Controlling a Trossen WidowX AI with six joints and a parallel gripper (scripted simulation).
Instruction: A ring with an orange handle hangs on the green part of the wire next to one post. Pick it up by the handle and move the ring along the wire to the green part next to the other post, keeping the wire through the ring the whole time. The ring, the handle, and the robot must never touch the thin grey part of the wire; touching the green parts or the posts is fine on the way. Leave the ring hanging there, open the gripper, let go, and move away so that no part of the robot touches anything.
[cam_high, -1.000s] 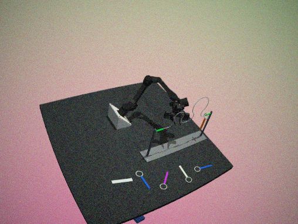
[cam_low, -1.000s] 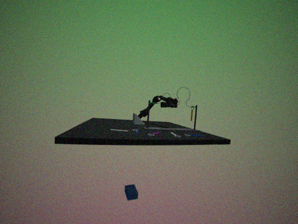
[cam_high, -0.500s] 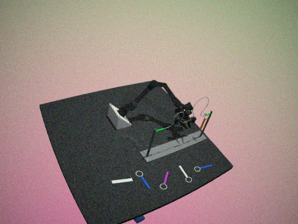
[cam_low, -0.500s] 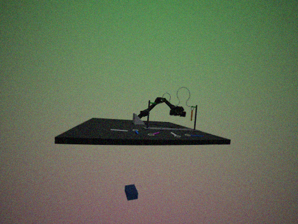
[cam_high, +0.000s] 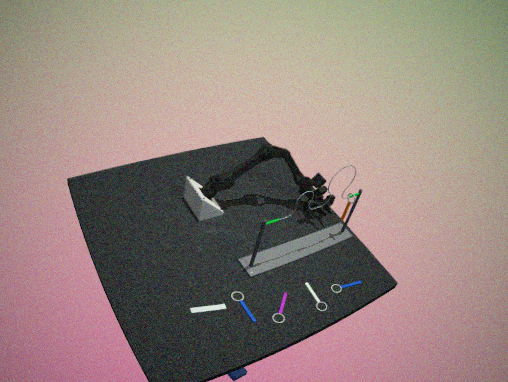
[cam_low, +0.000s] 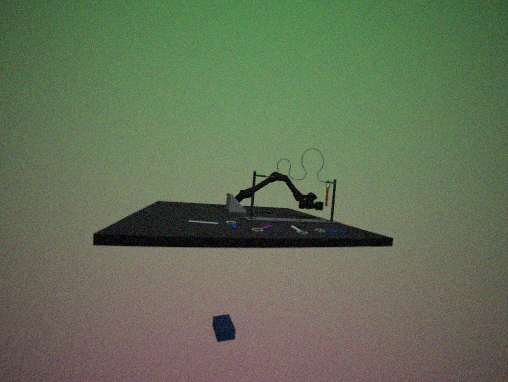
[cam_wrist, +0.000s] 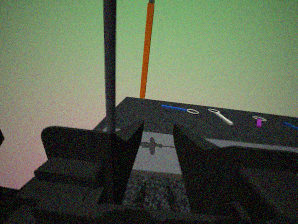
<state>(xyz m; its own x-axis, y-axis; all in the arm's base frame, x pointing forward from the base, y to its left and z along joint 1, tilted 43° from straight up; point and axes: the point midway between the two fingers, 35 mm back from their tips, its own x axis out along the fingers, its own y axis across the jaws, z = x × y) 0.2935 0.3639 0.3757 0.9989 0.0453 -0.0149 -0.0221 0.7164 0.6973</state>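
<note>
The orange handle (cam_high: 345, 211) (cam_low: 327, 196) (cam_wrist: 147, 50) hangs down from its ring on the green part (cam_high: 354, 195) (cam_low: 330, 182) next to the right post (cam_high: 353, 209) (cam_low: 334, 200). The thin grey wire (cam_high: 355, 173) (cam_low: 312, 148) loops between this and the other green part (cam_high: 272, 221) (cam_low: 260, 175) at the left post (cam_high: 257, 245) (cam_low: 253, 196). My gripper (cam_high: 330, 202) (cam_low: 321, 205) (cam_wrist: 158, 125) is partly open and empty, left of the handle in the top and exterior views. In the wrist view the handle stands beyond and above the fingertips, right of a dark post (cam_wrist: 110, 60); the ring is out of view.
A grey base strip (cam_high: 295, 250) (cam_wrist: 157, 162) lies under the wire. Several loose ring tools lie in front, including a magenta one (cam_high: 283, 303) and a white one (cam_high: 312, 292), with a white bar (cam_high: 208, 308). In the top view, wire loops overlap my wrist and gripper; their spacing is unclear.
</note>
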